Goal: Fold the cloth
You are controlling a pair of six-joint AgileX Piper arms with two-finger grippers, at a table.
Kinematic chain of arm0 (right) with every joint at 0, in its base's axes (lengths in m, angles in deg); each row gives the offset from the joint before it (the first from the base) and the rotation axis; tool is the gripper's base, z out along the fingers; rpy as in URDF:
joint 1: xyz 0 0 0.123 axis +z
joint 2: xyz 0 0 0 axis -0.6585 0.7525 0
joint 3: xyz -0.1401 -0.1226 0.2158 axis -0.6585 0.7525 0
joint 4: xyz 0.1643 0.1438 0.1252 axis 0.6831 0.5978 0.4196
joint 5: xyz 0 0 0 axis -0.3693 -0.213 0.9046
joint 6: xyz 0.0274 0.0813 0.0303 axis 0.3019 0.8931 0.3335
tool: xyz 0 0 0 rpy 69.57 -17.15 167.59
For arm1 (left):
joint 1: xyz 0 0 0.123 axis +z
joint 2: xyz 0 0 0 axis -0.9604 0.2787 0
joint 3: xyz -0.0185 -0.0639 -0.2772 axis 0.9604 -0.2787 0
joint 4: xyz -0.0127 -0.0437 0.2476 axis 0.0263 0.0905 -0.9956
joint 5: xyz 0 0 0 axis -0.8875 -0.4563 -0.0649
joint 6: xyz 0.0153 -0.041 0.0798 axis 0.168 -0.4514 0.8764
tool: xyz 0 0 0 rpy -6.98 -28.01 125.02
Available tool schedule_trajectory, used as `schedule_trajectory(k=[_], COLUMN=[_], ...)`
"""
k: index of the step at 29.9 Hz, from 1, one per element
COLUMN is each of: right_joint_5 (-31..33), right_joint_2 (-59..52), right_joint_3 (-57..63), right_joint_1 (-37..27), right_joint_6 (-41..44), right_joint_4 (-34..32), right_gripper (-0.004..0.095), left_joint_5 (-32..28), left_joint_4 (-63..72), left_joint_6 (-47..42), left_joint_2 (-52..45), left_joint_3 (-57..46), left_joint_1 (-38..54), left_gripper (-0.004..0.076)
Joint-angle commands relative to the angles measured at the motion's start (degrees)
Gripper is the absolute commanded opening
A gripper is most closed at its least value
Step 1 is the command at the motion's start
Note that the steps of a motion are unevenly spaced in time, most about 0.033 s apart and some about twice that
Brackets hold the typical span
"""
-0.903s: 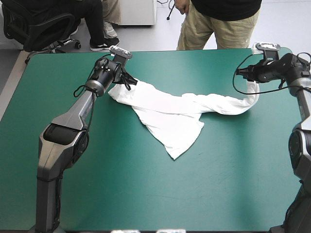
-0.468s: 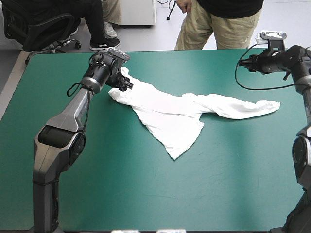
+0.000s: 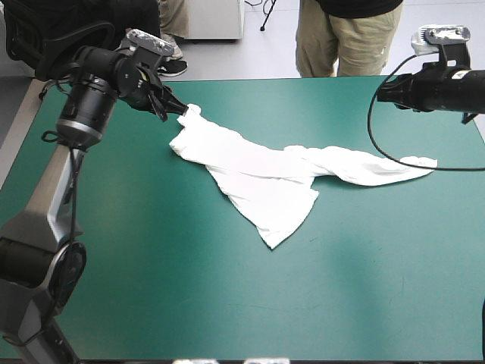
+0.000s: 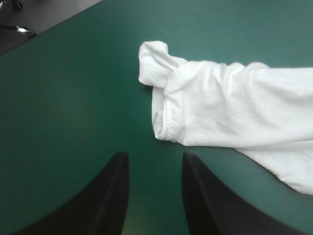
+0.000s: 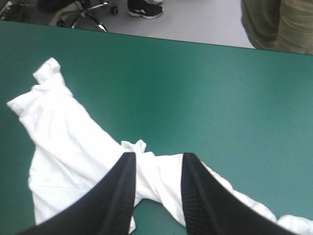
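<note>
The white T-shirt (image 3: 265, 178) lies stretched in a long twisted band across the far half of the table, with a triangular flap pointing toward the near edge. My left gripper (image 3: 176, 108) hovers open high above the table, clear of the shirt's rolled left end (image 4: 154, 63), with only teal-green cover between its fingers (image 4: 152, 159). My right gripper (image 3: 381, 92) hangs raised above the far right of the table, open and holding nothing. Seen from the right wrist, the shirt (image 5: 63, 132) lies below and ahead of that gripper (image 5: 156, 159), its right end trailing under the fingers.
The table's far edge (image 3: 303, 77) runs close behind both grippers. Bare teal-green cover (image 3: 227, 303) stretches from the shirt's flap to the near edge. The shirt's right tip (image 3: 428, 161) ends near the table's right edge.
Both grippers held the shirt's ends earlier. The right one let go first and its end dropped flat. The left has now let go too, and both arms have risen.
</note>
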Motion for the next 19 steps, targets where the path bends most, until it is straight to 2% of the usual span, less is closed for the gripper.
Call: schedule_trajectory(k=[1, 8, 11, 13, 17, 19], right_joint_5=[-1.8, 1.8, 4.5, 4.2, 1.5, 0.9], right_joint_2=[-8.8, -18.6, -21.3, -22.9, -24.9, -25.2], right_joint_3=[2.6, 8.5, 9.5, 10.1, 10.1, 10.1], right_joint_1=[-0.2, -0.2, -0.2, -0.2, -0.2, -0.2], right_joint_6=[-1.6, -2.0, -2.0, -2.2, -0.6, 1.5], right_joint_4=[3.1, 2.7, 3.7, 3.6, -3.6, -7.6], right_gripper=[0.0281, 0.0282, 0.0282, 0.0282, 0.0282, 0.0282], left_joint_5=[1.9, 2.1, 2.1, 2.1, 2.1, 1.5], left_joint_4=[-0.1, 0.8, 5.2, 10.8, 26.8, 30.7], left_joint_6=[0.1, 0.1, 0.3, 2.0, 10.9, 15.2], left_joint_2=[-7.2, -9.5, -10.0, -10.5, -11.8, -12.8], left_joint_3=[1.9, 1.2, -0.7, -3.0, -12.7, -18.3], left_joint_1=[0.0, 0.0, 0.0, 0.0, -0.4, -1.4], left_gripper=[0.0242, 0.0242, 0.0242, 0.0242, 0.0242, 0.0242])
